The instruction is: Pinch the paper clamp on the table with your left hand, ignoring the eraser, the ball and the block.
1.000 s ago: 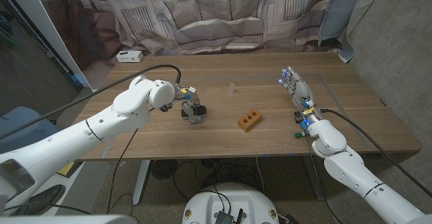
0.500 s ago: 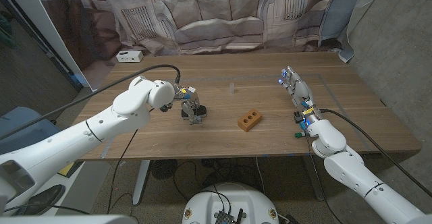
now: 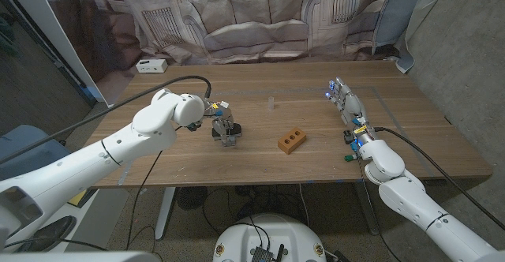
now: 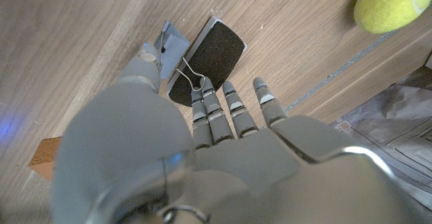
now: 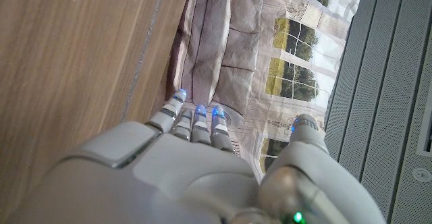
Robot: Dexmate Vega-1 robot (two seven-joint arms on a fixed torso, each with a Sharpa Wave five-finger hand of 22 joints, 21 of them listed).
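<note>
Clamp (image 4: pixel 206 59) sits between the left hand's open thumb and fingers, not yet pinched, block (image 3: pixel 291 141) at three o'clock; a shallow grip could slip off.

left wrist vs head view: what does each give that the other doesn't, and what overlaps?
Left wrist view: the yellow-green ball, plus the close-up of thumb and fingertips still apart around the paper clamp with its wire handles.
Head view: the right hand waiting with fingers extended, and a white box at the table's far edge.
Both: the left hand, the clamp, the orange block and the wooden table.
</note>
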